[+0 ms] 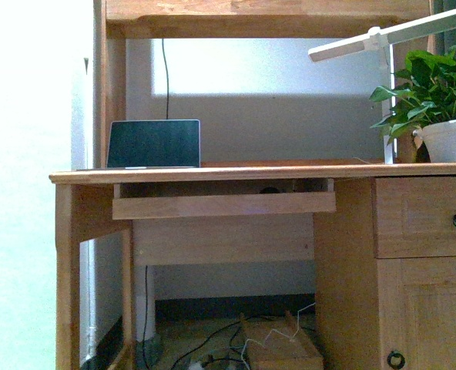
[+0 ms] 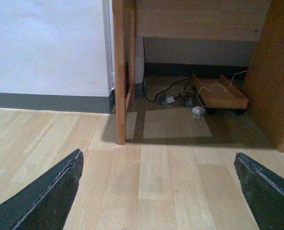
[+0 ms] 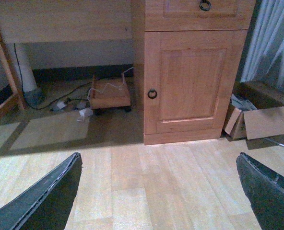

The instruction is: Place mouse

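Note:
A small dark rounded shape (image 1: 270, 190) peeks over the front board of the desk's pull-out tray (image 1: 223, 205); too little of it shows to tell whether it is the mouse. Neither arm appears in the front view. My left gripper (image 2: 157, 158) is open above the wooden floor in front of the desk's left leg (image 2: 119, 72), with nothing between its fingers. My right gripper (image 3: 157, 160) is also open and holds nothing, low over the floor facing the cabinet door (image 3: 190, 79).
On the desk top (image 1: 290, 172) stand a laptop (image 1: 153, 143), a white lamp (image 1: 382, 38) and a potted plant (image 1: 436, 108). Under the desk lie cables and a wheeled wooden board (image 2: 218, 93). A cardboard box (image 3: 259, 122) sits right of the cabinet.

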### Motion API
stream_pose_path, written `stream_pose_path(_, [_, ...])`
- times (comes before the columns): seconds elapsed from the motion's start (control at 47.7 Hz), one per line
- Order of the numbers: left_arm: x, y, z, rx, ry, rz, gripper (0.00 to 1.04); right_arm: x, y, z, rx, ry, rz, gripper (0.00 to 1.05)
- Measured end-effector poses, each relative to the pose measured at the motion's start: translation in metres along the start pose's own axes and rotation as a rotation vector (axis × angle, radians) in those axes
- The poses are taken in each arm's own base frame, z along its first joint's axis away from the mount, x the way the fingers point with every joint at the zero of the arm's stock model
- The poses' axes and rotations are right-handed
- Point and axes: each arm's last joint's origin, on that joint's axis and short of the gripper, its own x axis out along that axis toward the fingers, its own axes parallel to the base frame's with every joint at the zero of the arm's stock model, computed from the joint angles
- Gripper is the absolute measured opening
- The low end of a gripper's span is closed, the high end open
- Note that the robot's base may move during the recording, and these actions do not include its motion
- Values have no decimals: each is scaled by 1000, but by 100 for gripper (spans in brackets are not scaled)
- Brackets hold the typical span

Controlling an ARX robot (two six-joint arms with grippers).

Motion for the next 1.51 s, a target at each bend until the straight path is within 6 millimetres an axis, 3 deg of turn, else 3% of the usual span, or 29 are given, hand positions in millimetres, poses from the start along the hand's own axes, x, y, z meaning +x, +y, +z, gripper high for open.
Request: stream_pose_path(1.51, [0,0,0,0,0,0,97,0,0,0,0,0,0,97])
